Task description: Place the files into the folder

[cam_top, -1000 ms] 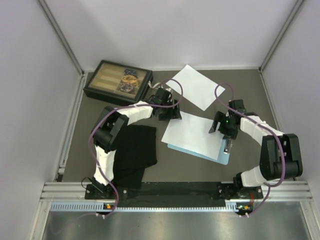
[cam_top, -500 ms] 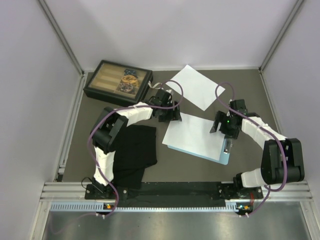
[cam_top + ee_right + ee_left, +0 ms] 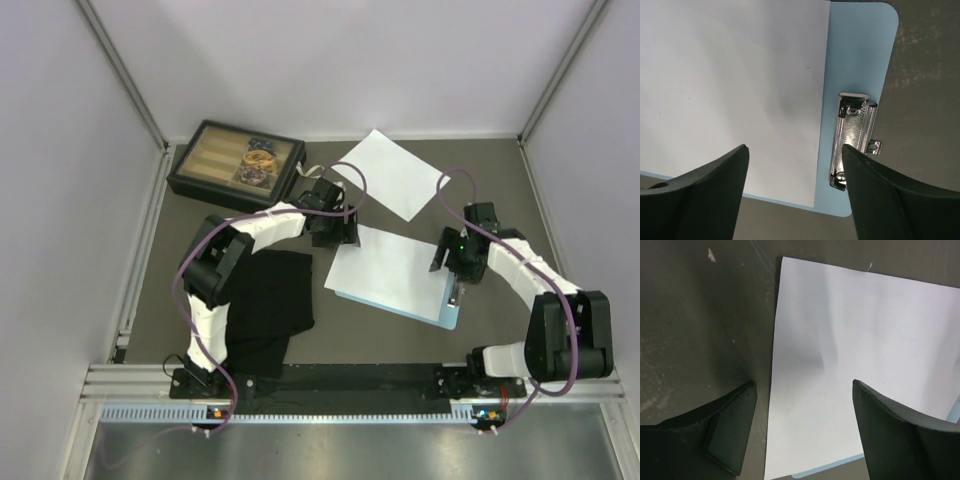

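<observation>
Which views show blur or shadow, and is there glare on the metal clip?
Left wrist view: the near fingers are dark with little detail, and a faint grey shadow lies on the sheet. Right wrist view: the clip is sharp, with small bright glints only. Top view: even light, no hard shadows.

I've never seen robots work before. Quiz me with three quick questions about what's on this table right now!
1. True or false: the near sheet is tucked under the clip of the folder.
2. The far sheet lies: A) under the folder; B) on the table beyond the folder; C) in a gripper.
3. Fill in: the left gripper and right gripper are both ___.
Key: 1 false; 2 B; 3 open.
</observation>
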Controlling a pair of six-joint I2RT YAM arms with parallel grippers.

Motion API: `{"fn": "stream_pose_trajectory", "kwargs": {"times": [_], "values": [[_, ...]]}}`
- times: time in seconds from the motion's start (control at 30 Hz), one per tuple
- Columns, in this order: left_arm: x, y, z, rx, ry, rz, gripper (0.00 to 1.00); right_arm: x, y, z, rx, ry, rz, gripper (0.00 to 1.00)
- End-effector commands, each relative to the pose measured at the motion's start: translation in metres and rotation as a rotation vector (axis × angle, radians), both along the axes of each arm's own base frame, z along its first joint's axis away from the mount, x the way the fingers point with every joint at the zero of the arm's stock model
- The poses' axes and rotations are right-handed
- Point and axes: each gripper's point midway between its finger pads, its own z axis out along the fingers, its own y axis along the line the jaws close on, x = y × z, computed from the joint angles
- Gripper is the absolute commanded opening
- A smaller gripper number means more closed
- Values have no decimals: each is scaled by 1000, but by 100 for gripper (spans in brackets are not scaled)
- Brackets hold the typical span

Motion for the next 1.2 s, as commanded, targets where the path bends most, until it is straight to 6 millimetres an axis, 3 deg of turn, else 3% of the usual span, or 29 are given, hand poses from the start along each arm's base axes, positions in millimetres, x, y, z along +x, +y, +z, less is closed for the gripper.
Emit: {"fn": "stream_pose_trajectory", "kwargs": {"times": [0.0,0.07,0.17,0.23,0.33,0.53,0.67,0.77,0.9,1.17], "values": [[-6,-12,43,-28,-51,-39,82,-7,-9,1,13,-11,-56,67],[-20,-30,50,-73,-43,-84,82,-9,-8,-2,26,-4,-58,57],[-42,-62,58,-159,-37,-154,82,-7,-8,-6,27,-4,-64,52],[-47,-81,63,-209,-52,-177,80,-6,-11,-7,16,-3,-78,49],[-63,-109,58,-238,-22,-227,76,-8,-16,-12,-8,7,-96,44],[-73,-140,35,-250,10,-260,72,-12,-21,-26,-19,38,-112,43],[-74,-148,18,-213,6,-270,71,-15,-20,-34,-13,54,-112,42],[-72,-144,1,-170,14,-256,71,-16,-22,-37,-17,57,-121,31],[-70,-135,-19,-102,24,-248,70,-18,-23,-39,-14,44,-130,24],[-82,-112,-40,-20,65,-269,69,-16,-23,-39,-12,6,-133,0]]}}
